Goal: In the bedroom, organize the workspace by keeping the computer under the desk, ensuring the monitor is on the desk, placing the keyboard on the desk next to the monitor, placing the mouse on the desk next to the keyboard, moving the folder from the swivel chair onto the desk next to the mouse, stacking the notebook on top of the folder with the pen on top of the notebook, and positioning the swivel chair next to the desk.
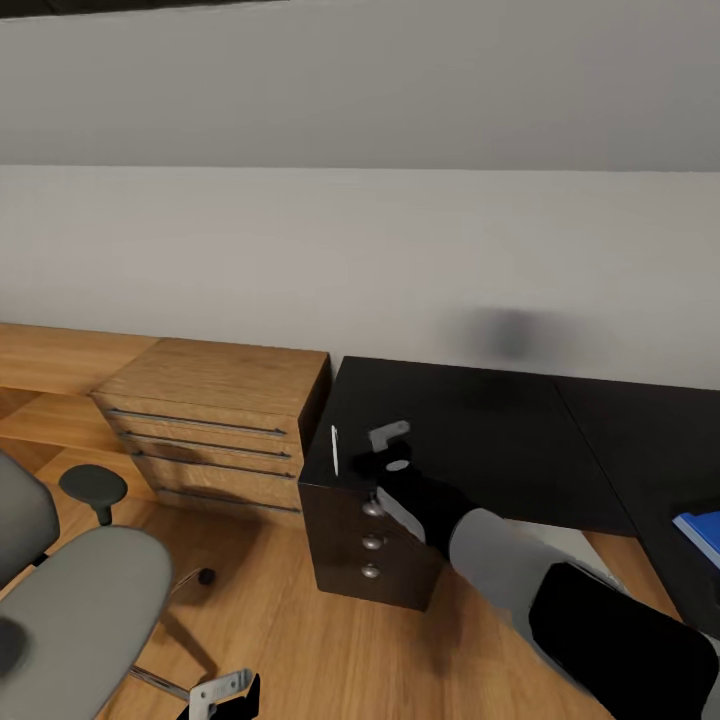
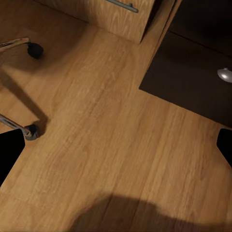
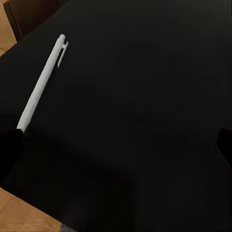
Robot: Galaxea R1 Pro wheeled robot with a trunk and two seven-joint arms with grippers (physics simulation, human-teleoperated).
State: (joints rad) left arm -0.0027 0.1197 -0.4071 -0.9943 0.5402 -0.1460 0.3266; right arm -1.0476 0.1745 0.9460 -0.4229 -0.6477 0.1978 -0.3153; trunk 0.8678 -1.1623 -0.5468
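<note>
Your right hand [image 1: 385, 452] hovers over the left end of the black counter [image 1: 480, 440], fingers spread and empty. The pen [image 1: 335, 449] lies flat just beside it, close to the counter's left edge above the drawer unit [image 1: 370, 545]. The step in hand looks like picking up the pen, so shift the hand toward that edge until the pen sits midway between the fingers, turn the wrist so they cross the pen rather than run along it, and come straight down. Close gently: a thin stick near an edge could roll off onto the floor [image 1: 300, 640].

The right wrist view gives what the head view lacks: the pen [image 3: 42, 82] with its clip, running slantwise off to one side of the fingers, not between them. The head view alone shows the folder [image 1: 700, 532], a blue corner far right on the counter, well apart from the pen, and the chair [image 1: 80, 610] at lower left. Your left hand [image 1: 225, 692] hangs low by the chair, open and empty; its wrist view shows floor, two casters and a drawer knob [image 2: 224, 74].
</note>
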